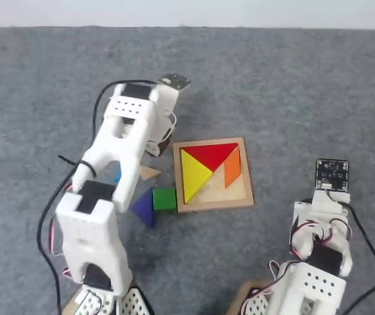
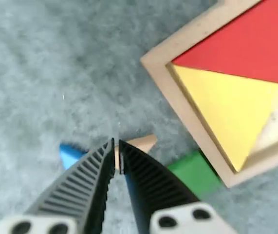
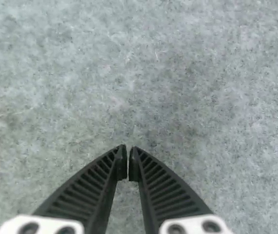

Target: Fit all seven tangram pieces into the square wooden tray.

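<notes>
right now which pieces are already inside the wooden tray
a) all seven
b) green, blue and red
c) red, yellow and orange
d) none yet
C: the red triangle, yellow triangle and orange piece lie inside the tray, while the green square and dark blue triangle lie outside it.

Surface: grey felt mat.
On mat: tray; green square touching it; blue triangle, tan piece, light blue piece near.
</notes>
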You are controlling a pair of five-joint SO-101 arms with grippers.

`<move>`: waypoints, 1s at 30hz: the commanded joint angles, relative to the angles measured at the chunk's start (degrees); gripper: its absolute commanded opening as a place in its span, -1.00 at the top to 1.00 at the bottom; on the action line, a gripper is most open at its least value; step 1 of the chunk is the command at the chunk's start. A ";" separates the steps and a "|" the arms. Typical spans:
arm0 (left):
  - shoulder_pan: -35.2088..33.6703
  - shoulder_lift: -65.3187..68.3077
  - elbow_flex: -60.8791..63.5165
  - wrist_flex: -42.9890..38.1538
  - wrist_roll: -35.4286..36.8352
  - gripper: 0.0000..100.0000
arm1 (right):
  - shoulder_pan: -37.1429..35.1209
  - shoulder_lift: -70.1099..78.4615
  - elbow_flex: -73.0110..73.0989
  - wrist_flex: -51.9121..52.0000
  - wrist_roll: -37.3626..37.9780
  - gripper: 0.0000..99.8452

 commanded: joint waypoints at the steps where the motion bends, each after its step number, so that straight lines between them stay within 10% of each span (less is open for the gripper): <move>1: -1.05 -6.33 0.04 4.31 -2.73 0.86 | -0.57 -0.92 -2.20 0.22 -0.26 0.95; 18: -3.69 -1.76 15.96 -13.36 -8.26 0.62 | -0.57 -0.92 -2.20 0.22 -0.26 0.95; 30: -8.53 6.51 6.73 -6.33 -13.19 0.68 | -0.57 -0.92 -2.29 0.22 -0.26 0.95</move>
